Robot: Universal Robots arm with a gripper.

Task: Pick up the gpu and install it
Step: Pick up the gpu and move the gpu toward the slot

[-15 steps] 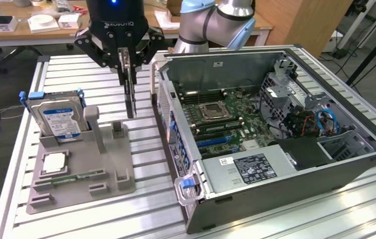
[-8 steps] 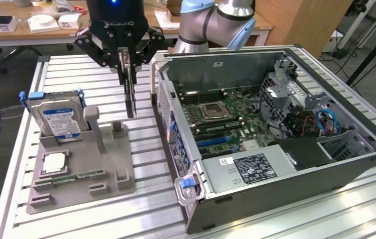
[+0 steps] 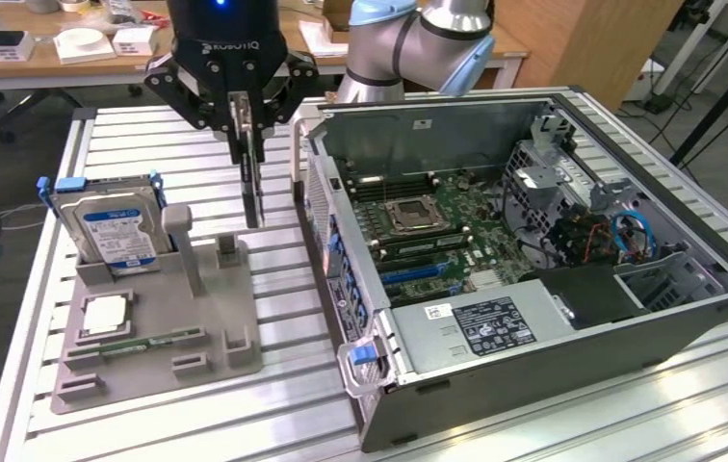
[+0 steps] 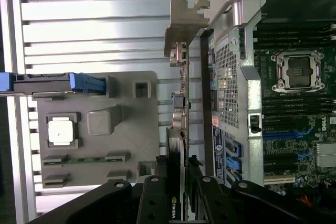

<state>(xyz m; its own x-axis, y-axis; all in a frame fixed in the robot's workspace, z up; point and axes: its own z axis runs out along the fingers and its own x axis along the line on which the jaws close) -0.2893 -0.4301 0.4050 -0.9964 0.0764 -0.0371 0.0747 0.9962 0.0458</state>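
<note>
Presently in the claw: the gripper (image 3: 246, 123) (image 4: 177, 195) is closed narrowly on the gpu (image 3: 253, 188) (image 4: 182, 124), one finger on each flat face.
Gpu attitude: it hangs upright and edge-on from the fingers, a dark thin slab.
Gpu markings: an Nvidia logo shows between the fingers in the wrist view.
Gpu end bracket: the silver bracket (image 4: 184, 24) is at the end away from the gripper.
Gpu location: above the table slats between the grey holder tray (image 3: 210, 308) (image 4: 131, 129) and the case, just beside the outer wall of the computer case (image 3: 672, 318) (image 4: 231, 3), not inside it.
Gap to tray: the card's lower end looks clear of the tray.
Tray contents: a hard drive (image 3: 114, 231) (image 4: 42, 83) with blue rails stands upright; a processor chip (image 3: 105, 315) (image 4: 59, 131) lies flat; a memory stick (image 3: 152, 342) (image 4: 84, 159) lies near it.
Case: open, lying on its side, showing the motherboard (image 3: 441, 231) (image 4: 294, 119) with its bare CPU socket (image 3: 410, 216) (image 4: 299, 70).
Surface: tray and case sit on a slatted aluminium table (image 3: 145, 144) (image 4: 94, 19).
Arm: the robot arm (image 3: 403, 38) stands behind the case.
</note>
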